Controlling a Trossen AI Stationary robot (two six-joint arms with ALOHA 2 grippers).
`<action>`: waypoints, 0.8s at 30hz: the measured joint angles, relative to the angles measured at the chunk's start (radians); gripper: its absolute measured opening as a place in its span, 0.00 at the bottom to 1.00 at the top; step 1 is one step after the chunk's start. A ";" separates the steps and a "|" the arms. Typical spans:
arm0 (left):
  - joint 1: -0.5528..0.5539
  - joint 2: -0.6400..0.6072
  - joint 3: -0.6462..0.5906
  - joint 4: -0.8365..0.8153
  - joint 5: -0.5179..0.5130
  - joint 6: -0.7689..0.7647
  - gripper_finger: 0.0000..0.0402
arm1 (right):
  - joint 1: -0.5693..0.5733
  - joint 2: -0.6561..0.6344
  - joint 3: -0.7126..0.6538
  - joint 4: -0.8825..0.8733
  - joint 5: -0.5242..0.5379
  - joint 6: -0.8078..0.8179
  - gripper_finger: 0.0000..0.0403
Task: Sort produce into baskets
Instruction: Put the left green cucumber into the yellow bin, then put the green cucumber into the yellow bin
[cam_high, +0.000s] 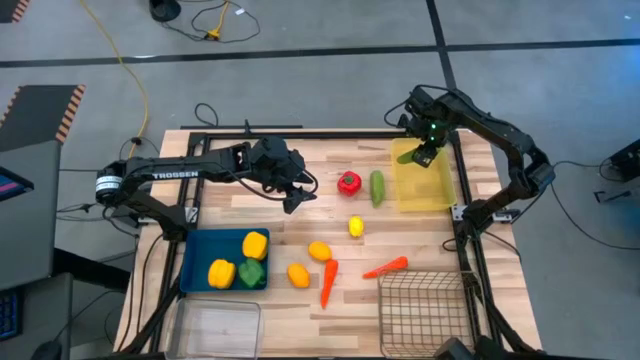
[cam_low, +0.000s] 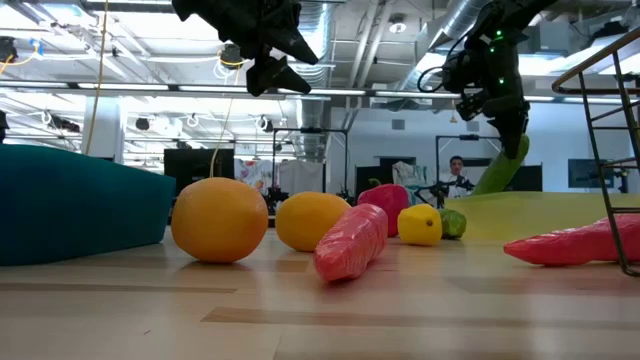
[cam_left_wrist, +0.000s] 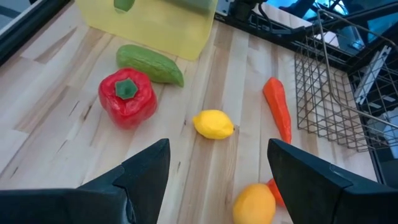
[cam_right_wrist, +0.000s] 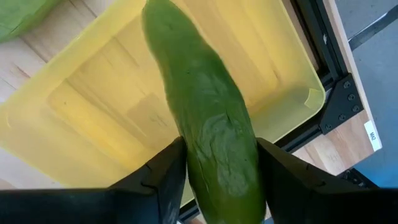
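cucumber (cam_right_wrist: 211, 124) between right gripper (cam_right_wrist: 214, 180) fingers, long axis tilted toward yellow tray (cam_right_wrist: 93, 106)

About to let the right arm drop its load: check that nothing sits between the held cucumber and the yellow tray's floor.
Nothing visible does. The right gripper holds the cucumber above the yellow tray, whose floor shows bare beneath it. The other cucumber lies outside the tray.

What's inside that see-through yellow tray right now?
Nothing lies in the yellow tray that shows. The right gripper holds a green cucumber above it, which hides part of the tray's floor.
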 joint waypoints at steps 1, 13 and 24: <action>-0.001 0.000 0.000 0.001 0.000 0.000 0.64 | 0.000 0.000 0.000 0.000 0.000 0.000 0.56; -0.003 0.000 0.000 0.005 -0.021 0.013 0.64 | 0.005 0.000 0.030 -0.020 0.000 -0.015 0.66; -0.003 0.000 0.000 0.005 -0.024 0.014 0.64 | 0.146 -0.001 0.168 0.047 -0.193 0.021 0.66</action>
